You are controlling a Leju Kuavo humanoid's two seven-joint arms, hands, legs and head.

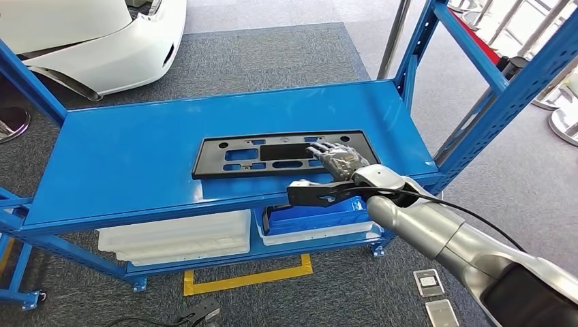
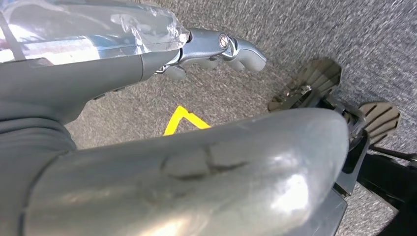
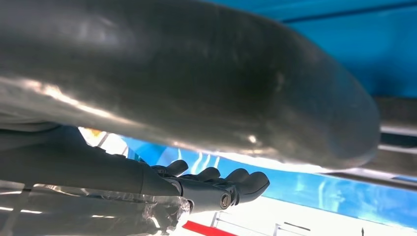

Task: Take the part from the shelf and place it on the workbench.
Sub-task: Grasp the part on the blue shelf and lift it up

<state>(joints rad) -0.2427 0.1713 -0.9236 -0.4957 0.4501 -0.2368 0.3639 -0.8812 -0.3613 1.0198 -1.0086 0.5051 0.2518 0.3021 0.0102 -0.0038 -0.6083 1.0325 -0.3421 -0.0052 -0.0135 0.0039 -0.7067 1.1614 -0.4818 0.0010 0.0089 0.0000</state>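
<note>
Part: I see the black plate (image 1: 283,154), flat and full of cut-outs, lying on the top deck of the blue shelf (image 1: 136,157), towards its front right
Right hand: my right hand (image 1: 341,161) reaches in over the shelf's front edge and hovers over the right end of the part — fingers spread, nothing gripped that I can see
Right wrist view: the right hand's dark fingers (image 3: 246,183) show stretched out and apart, blue shelf surface behind them
Left hand: my left hand (image 2: 216,49) hangs over the grey carpet; its fingers look stretched out with nothing in them, though I cannot tell surely how they lie
Lower shelf: a white bin (image 1: 177,238) sits on the left and a second bin (image 1: 320,221) with blue contents on the right, just beside each other
Floor: yellow tape (image 1: 249,279) marks the carpet below the shelf front — two small grey plates (image 1: 429,283) lie near my right arm
Background: a white car body (image 1: 95,41) stands beyond the shelf, at its far left
</note>
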